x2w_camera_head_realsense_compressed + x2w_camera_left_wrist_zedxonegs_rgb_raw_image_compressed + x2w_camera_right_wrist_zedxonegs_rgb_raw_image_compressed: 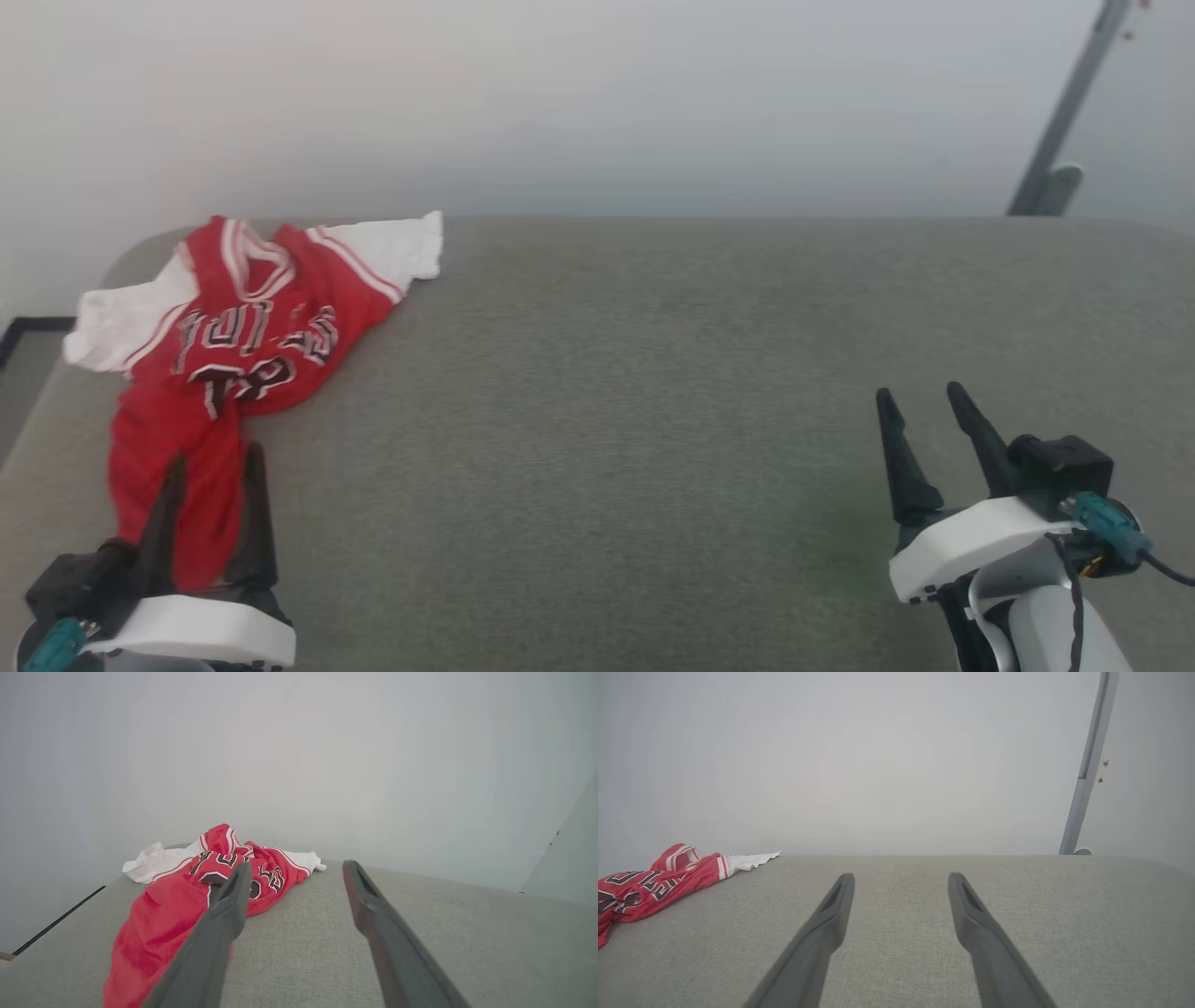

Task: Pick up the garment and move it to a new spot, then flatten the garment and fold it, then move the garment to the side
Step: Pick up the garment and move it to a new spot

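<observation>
- Garment lay crumpled at bench far-left corner, lettering up, red hem trailing twd near edge.
- L gripper wide, empty, tips over hem.
- R gripper wide, empty, near-right corner, well apart from garment.

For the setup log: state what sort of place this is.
Probably a plain indoor test room: a grey fabric-covered surface against a bare pale wall, the garment crumpled on it, a grey pole behind.
</observation>
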Motion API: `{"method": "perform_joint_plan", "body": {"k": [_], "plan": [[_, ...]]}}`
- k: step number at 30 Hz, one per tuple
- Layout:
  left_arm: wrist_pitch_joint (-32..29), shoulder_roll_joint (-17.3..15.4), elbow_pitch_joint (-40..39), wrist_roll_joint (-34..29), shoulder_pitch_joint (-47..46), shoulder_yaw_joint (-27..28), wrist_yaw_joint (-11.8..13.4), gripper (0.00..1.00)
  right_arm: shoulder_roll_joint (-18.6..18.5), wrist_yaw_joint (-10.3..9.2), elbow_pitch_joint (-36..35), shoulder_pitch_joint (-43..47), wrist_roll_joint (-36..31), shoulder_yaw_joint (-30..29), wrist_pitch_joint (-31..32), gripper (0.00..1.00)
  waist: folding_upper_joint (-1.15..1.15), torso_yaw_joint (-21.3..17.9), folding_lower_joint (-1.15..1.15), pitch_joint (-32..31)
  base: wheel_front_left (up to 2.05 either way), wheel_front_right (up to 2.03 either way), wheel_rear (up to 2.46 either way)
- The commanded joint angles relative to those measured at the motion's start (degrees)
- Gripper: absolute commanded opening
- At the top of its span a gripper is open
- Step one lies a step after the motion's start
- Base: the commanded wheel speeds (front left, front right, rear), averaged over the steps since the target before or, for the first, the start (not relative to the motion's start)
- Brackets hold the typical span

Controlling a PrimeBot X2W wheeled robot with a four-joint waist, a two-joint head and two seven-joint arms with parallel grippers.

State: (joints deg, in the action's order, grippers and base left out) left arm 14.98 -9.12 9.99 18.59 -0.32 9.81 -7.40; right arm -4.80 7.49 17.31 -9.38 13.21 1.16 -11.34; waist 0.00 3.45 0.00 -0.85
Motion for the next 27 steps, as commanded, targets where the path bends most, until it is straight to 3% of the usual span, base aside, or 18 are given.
{"method": "perform_joint_plan", "body": {"k": [1,15,27], "plan": [[0.30,-0.10,-0.30,-0.43,0.20,0.49,-0.02,1.00,-0.13,0.01,0.10,0.06,0.32,0.46,0.05,1.00,0.00,1.74,0.00,-0.50,0.00,0.00,0.00],[0.30,0.22,-0.55,0.07,1.53,3.14,0.02,1.00,-0.33,0.00,0.84,-0.08,1.39,3.95,-0.08,1.00,0.00,10.47,0.00,-2.12,0.00,0.00,0.00],[0.30,0.98,-0.38,0.87,2.23,3.45,-0.02,1.00,-0.02,0.00,1.80,-0.45,1.79,5.52,-0.24,1.00,0.00,14.80,0.00,-2.64,0.00,0.00,0.00]]}}
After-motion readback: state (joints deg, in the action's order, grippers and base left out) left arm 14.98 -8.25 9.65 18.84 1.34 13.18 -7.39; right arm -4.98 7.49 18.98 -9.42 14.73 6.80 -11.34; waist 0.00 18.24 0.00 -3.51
